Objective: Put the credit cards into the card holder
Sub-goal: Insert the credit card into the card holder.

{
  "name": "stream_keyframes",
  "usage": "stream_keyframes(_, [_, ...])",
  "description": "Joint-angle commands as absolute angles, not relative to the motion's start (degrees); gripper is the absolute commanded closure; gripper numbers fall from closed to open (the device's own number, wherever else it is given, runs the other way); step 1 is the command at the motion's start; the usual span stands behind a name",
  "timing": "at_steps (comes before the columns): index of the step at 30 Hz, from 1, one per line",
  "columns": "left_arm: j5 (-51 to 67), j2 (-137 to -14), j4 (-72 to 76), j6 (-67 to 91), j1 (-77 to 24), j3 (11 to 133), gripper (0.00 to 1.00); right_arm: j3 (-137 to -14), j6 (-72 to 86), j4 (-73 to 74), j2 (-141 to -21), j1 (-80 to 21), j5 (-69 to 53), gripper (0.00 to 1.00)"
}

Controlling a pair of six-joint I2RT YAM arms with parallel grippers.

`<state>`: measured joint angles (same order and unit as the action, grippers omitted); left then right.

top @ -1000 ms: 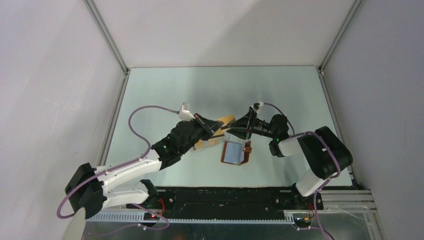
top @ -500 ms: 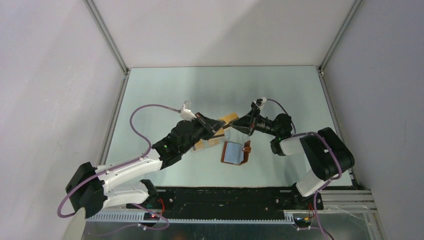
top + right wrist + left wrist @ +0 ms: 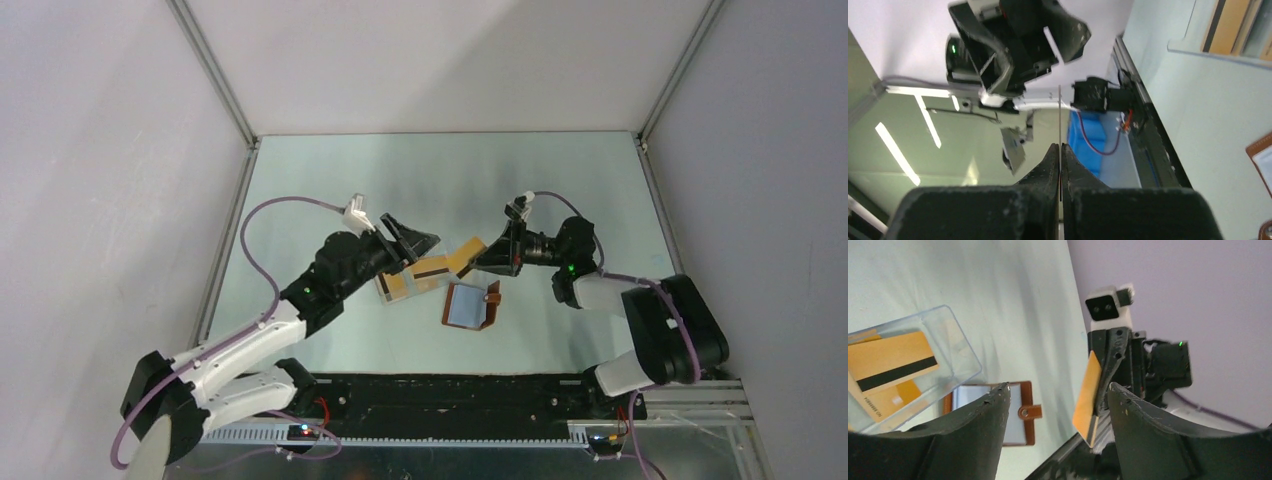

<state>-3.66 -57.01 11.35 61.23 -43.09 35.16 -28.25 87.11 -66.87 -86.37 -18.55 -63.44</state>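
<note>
The right end effector is clenched on 1 credit card, held on edge in the air near the open card holder; the left end effector is released, empty. Light, stiff and slick, the card seems best pinched at 1 end.

The card holder is cut off at the right wrist view's right edge.
</note>
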Motion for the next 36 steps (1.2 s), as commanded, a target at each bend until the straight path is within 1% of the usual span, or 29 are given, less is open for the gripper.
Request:
stream_keyframes(1, [15.64, -59.03, 8.89, 52.15, -38.63, 38.35, 0.26, -32.00, 68.49, -39.55, -79.25, -18.28, -74.06, 1.00])
stream_keyframes(2, [21.27, -59.92, 8.88, 50.96, -37.87, 39.04, 0.27, -34.04, 59.29, -31.99, -76.79, -18.33, -73.78, 1.00])
stream_keyframes(3, [24.08, -62.02, 8.81, 50.27, -37.66, 40.63, 0.28, -35.87, 52.85, -15.47, -75.48, -18.44, -72.84, 1.00])
stream_keyframes(4, [29.25, -63.09, 8.67, 49.28, -37.54, 41.41, 0.28, -40.52, 40.46, -5.76, -73.65, -19.15, -70.00, 1.00])
stream_keyframes(5, [31.54, -65.41, 8.58, 49.03, -37.45, 42.81, 0.30, -42.89, 34.64, 9.96, -73.17, -19.68, -68.31, 1.00])
stream_keyframes(6, [35.48, -66.50, 8.51, 48.80, -37.57, 43.46, 0.32, -46.38, 27.14, 14.96, -72.83, -20.85, -66.91, 1.00])
stream_keyframes(7, [36.86, -68.37, 8.50, 48.70, -37.73, 44.75, 0.35, -47.32, 25.61, 19.47, -72.80, -21.36, -67.21, 1.00])
stream_keyframes(11, [41.62, -71.30, 8.56, 47.86, -39.49, 47.42, 0.39, -49.34, 22.97, 23.56, -72.81, -21.95, -69.52, 1.00])
stream_keyframes(13, [42.87, -72.30, 8.61, 47.59, -40.33, 48.30, 0.43, -49.77, 22.29, 24.16, -72.65, -22.35, -70.06, 1.00])
stream_keyframes(15, [43.68, -73.33, 8.61, 47.27, -41.38, 49.12, 0.51, -49.94, 22.68, 23.94, -72.66, -22.71, -70.37, 1.00])
stream_keyframes(16, [43.77, -73.90, 8.61, 47.32, -41.88, 49.30, 0.58, -50.01, 22.77, 23.88, -72.67, -22.83, -70.35, 1.00])
stream_keyframes(17, [43.99, -74.13, 8.61, 47.40, -42.03, 49.57, 0.61, -50.03, 23.09, 23.64, -72.79, -22.89, -70.29, 1.00])
stream_keyframes(18, [44.06, -74.47, 8.61, 47.48, -42.28, 49.70, 0.67, -50.07, 23.37, 23.20, -72.83, -22.87, -70.09, 1.00])
stream_keyframes(20, [44.12, -74.82, 8.55, 47.72, -42.50, 49.55, 0.73, -50.04, 24.31, 22.05, -72.70, -22.91, -69.90, 1.00])
stream_keyframes(24, [43.72, -75.05, 8.56, 48.09, -42.63, 48.92, 0.76, -50.09, 27.19, 19.37, -72.57, -22.89, -70.17, 1.00])
stream_keyframes(26, [43.36, -75.10, 8.68, 48.24, -42.74, 48.73, 0.79, -50.09, 28.38, 17.98, -72.51, -22.93, -70.32, 1.00])
stream_keyframes(27, [43.34, -75.12, 8.87, 48.33, -42.81, 48.71, 0.84, -50.09, 28.74, 17.60, -72.42, -22.85, -70.18, 1.00])
stream_keyframes(28, [43.33, -75.14, 9.09, 48.73, -42.85, 48.70, 0.86, -50.10, 29.35, 16.84, -72.29, -22.85, -70.07, 0.96])
stream_keyframes(29, [43.33, -75.15, 9.88, 49.02, -43.01, 48.65, 0.95, -50.05, 29.66, 16.46, -72.09, -22.90, -69.75, 0.94])
stream_keyframes(30, [43.18, -75.10, 10.39, 49.70, -43.13, 48.57, 0.97, -50.09, 30.16, 16.09, -71.68, -22.69, -69.33, 0.91])
stream_keyframes(31, [42.90, -74.87, 11.21, 50.07, -43.28, 48.50, 0.99, -50.05, 30.37, 15.67, -71.39, -22.64, -68.31, 0.85])
stream_keyframes(33, [41.28, -73.88, 12.78, 51.37, -43.35, 47.54, 1.00, -50.09, 31.49, 15.19, -70.30, -22.28, -65.82, 0.79])
stream_keyframes(34, [39.59, -73.50, 13.29, 52.22, -43.34, 47.28, 1.00, -49.96, 32.81, 15.06, -69.41, -22.08, -63.56, 0.72])
stream_keyframes(35, [38.65, -72.47, 14.27, 52.61, -43.35, 46.65, 1.00, -49.64, 33.81, 13.24, -68.89, -21.89, -62.68, 0.68])
stream_keyframes(36, [36.53, -71.92, 14.69, 53.58, -43.36, 46.35, 1.00, -48.40, 36.71, 11.76, -67.58, -21.76, -61.00, 0.60])
